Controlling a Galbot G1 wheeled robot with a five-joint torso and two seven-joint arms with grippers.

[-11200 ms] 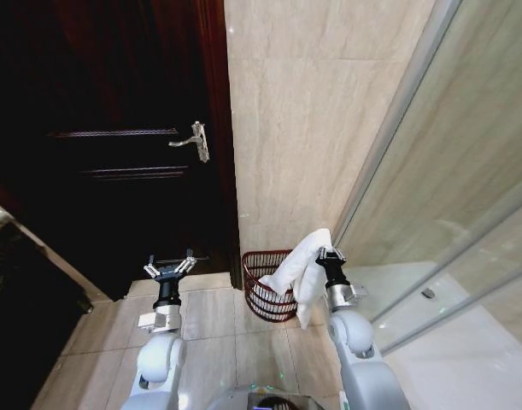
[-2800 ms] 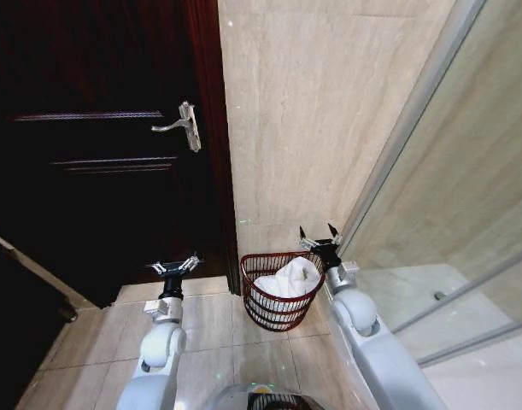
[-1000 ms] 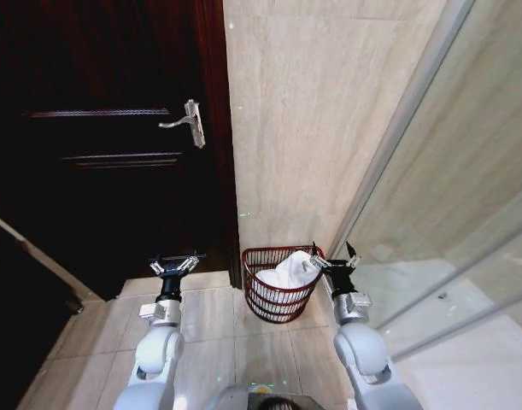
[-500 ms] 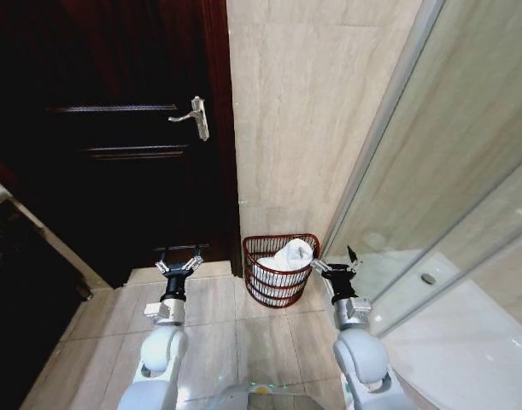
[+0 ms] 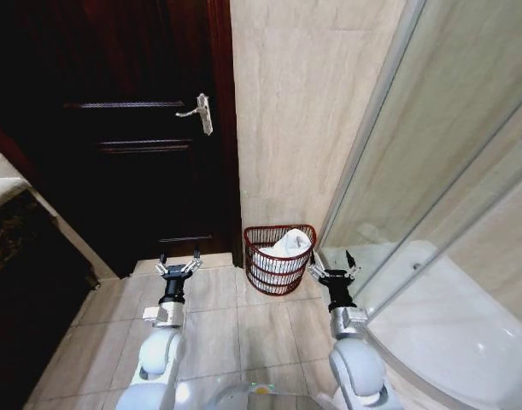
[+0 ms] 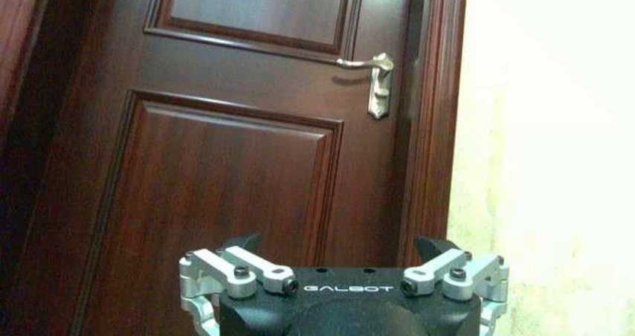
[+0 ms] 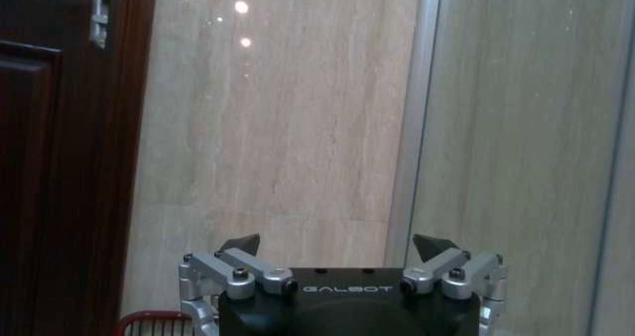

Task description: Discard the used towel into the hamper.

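Note:
The hamper [image 5: 279,260] is a small round reddish-brown wire basket on the tiled floor against the beige wall, beside the door frame. The white towel [image 5: 282,248] lies bunched inside it, heaped just above the rim. My right gripper [image 5: 332,267] is open and empty, held low to the right of the hamper and apart from it. In the right wrist view its gripper [image 7: 337,245] faces the wall, with the hamper's rim [image 7: 151,322] at the frame's edge. My left gripper [image 5: 178,263] is open and empty, left of the hamper, facing the door, as the left wrist view [image 6: 340,245] also shows.
A dark wooden door [image 5: 132,145] with a metal handle [image 5: 200,111] stands shut on the left. A glass shower partition [image 5: 431,171] and its white base [image 5: 448,316] run along the right. Tiled floor [image 5: 243,320] lies between my arms.
The view has pulled back and shifted, so the hamper appears smaller and farther. My right gripper has drawn away from the hamper, open. The towel stays in the hamper.

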